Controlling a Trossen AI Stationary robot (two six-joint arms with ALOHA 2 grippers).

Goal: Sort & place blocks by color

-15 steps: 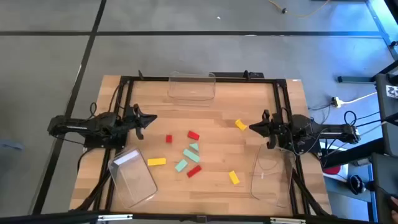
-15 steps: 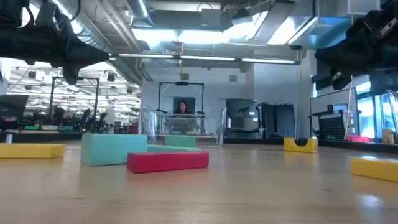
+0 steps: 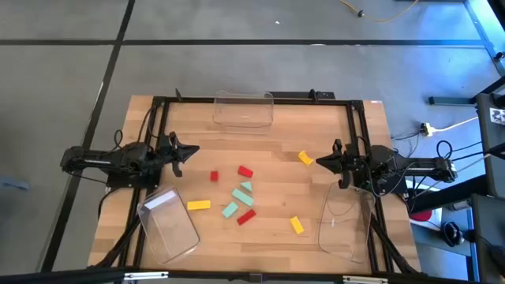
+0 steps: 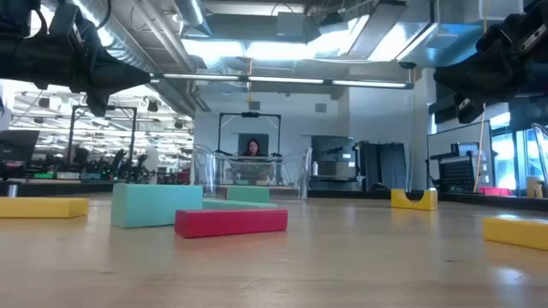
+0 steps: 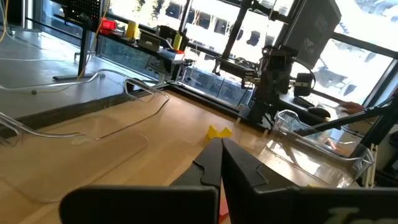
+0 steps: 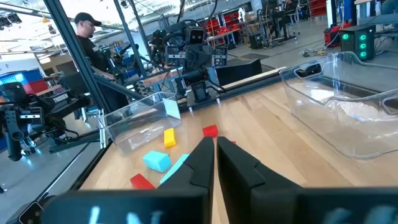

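Red, yellow and mint-green blocks lie flat and scattered on the wooden table's middle: red ones (image 3: 245,170) (image 3: 214,177) (image 3: 246,217), mint ones (image 3: 241,196) (image 3: 230,210), yellow ones (image 3: 199,205) (image 3: 297,225) (image 3: 305,158). The low view shows a red bar (image 4: 231,222) in front of a mint block (image 4: 157,205). My left gripper (image 3: 194,150) is shut and hangs over the table's left side, pointing toward the blocks; its fingers (image 5: 211,163) hold nothing. My right gripper (image 3: 318,162) is shut too, over the right side, just beside the far yellow block; it holds nothing (image 6: 214,142).
Three clear plastic bins stand around the blocks: one at the far edge (image 3: 244,109), one at the near left (image 3: 169,224), one at the near right (image 3: 344,223). A black frame (image 3: 158,102) borders the table. A person (image 4: 251,148) shows in the room beyond.
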